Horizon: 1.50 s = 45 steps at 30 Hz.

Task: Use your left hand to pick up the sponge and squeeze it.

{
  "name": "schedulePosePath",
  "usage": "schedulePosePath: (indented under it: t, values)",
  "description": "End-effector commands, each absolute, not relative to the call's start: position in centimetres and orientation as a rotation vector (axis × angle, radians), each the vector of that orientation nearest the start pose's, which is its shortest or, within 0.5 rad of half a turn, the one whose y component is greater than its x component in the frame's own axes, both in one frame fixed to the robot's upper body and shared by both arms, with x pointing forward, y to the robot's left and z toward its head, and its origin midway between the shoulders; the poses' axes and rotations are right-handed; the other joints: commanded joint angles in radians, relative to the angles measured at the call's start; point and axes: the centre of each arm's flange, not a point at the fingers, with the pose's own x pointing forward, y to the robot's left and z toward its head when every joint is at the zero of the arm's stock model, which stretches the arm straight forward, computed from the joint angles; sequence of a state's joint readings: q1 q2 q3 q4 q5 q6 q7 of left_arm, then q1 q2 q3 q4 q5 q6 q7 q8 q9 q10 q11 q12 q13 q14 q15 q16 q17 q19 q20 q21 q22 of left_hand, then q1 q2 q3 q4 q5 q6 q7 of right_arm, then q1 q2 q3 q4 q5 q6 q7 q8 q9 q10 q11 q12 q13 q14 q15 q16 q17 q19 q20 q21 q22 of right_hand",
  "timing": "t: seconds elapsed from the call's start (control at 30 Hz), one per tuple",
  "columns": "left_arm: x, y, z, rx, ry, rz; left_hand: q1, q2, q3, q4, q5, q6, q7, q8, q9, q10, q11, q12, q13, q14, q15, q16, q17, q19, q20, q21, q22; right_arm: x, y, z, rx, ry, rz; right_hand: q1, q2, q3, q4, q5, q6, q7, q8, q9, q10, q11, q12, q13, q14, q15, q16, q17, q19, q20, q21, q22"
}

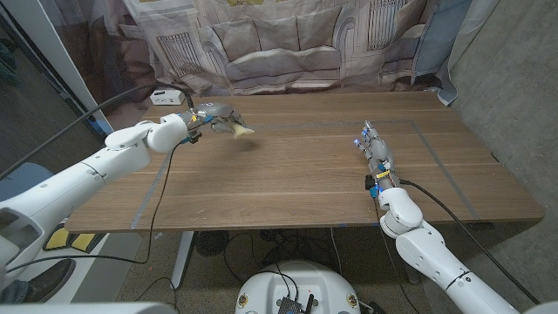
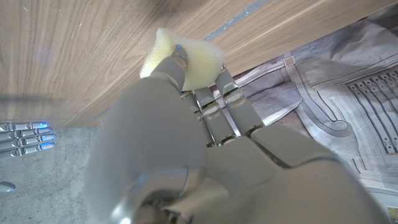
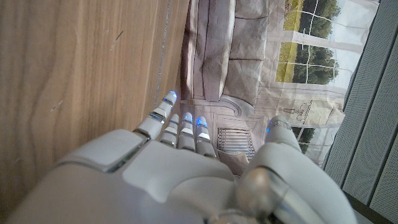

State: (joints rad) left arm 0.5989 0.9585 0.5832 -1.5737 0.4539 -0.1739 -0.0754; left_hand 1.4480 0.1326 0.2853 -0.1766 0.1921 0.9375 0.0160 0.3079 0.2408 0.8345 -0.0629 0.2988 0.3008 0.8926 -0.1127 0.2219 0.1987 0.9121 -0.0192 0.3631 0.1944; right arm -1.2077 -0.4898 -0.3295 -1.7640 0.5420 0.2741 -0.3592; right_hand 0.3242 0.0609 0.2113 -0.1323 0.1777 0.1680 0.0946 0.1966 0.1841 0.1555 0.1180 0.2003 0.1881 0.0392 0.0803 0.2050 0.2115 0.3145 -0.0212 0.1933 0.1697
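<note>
A pale yellow sponge (image 1: 237,128) is held above the wooden table (image 1: 296,174) at its far left, and my left hand (image 1: 212,119) grips it with fingers closed around it. In the left wrist view the sponge (image 2: 193,60) bulges out past the fingertips of my left hand (image 2: 205,118), pressed between thumb and fingers. My right hand (image 1: 375,153) is held edge-down above the table at the right, fingers straight and together, holding nothing. The right wrist view looks along the back of my right hand (image 3: 186,162), its fingers extended over the wood.
A white box (image 1: 167,96) sits at the table's far left corner beside a cable. A printed cloth backdrop (image 1: 288,44) hangs behind the far edge. A dark line (image 1: 349,125) runs across the tabletop.
</note>
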Motion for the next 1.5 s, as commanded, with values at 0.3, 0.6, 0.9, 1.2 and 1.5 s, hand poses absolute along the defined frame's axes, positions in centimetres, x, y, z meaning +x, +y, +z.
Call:
schedulePosePath:
  t: [0.3,0.6,0.9,1.2,1.5]
  values:
    - [59.5,29.5,9.2,1.567,-0.680,-0.105,0.091,-0.003,0.018,0.002,0.026,0.100,0.056,0.139,0.116,0.115,-0.019,0.055,0.092,0.148,-0.061,0.094,0.065,0.086,-0.017,0.086,0.014,55.0,-23.1,-9.1,0.189,-0.634,0.043,0.004,0.006,-0.006,-0.002,-0.002,0.012,-0.001,0.000,0.001,0.001,0.001,-0.001,0.004,0.008,0.001,0.009,0.004,0.007,0.009,0.002,0.002]
    - [59.2,29.8,8.7,1.558,-0.661,-0.079,0.082,-0.041,0.011,0.007,0.034,0.165,0.031,0.183,0.130,0.180,-0.022,0.079,0.133,0.240,-0.075,0.100,0.034,0.159,-0.044,0.145,0.011,54.9,-22.6,-8.9,0.181,-0.642,0.044,0.004,0.006,-0.006,-0.002,-0.002,0.014,-0.001,0.000,0.001,0.002,-0.001,0.000,0.005,0.009,0.000,0.009,0.004,0.007,0.009,0.002,0.002]
    - [59.7,29.5,8.5,1.549,-0.631,-0.039,0.101,-0.054,0.019,0.003,0.045,0.218,0.019,0.201,0.107,0.200,-0.008,0.083,0.162,0.263,-0.065,0.101,0.035,0.190,-0.060,0.177,0.002,54.9,-22.6,-8.9,0.183,-0.646,0.049,0.004,0.006,-0.007,-0.002,-0.002,0.014,-0.002,0.000,0.001,0.002,-0.001,-0.001,0.005,0.009,0.000,0.009,0.004,0.007,0.009,0.002,0.002]
    - [60.4,28.9,9.0,1.565,-0.589,-0.088,0.113,-0.060,0.017,0.010,0.037,0.221,0.020,0.199,0.089,0.202,-0.010,0.081,0.186,0.269,-0.069,0.103,0.044,0.187,-0.055,0.194,0.000,55.1,-22.6,-9.0,0.185,-0.640,0.048,0.004,0.006,-0.007,-0.002,-0.002,0.015,0.000,-0.001,0.001,0.003,0.002,0.000,0.005,0.009,0.001,0.009,0.005,0.008,0.009,0.002,0.002]
    - [61.3,28.6,8.9,1.584,-0.499,-0.143,0.101,-0.024,0.028,0.025,0.026,0.094,0.041,0.177,0.102,0.130,-0.008,0.034,0.222,0.168,-0.055,0.057,0.050,0.083,-0.030,0.195,-0.003,55.3,-22.6,-9.2,0.189,-0.638,0.049,0.004,0.007,-0.007,-0.002,-0.002,0.015,-0.001,-0.001,0.001,0.002,0.000,-0.001,0.005,0.010,0.001,0.009,0.005,0.008,0.009,0.002,0.002]
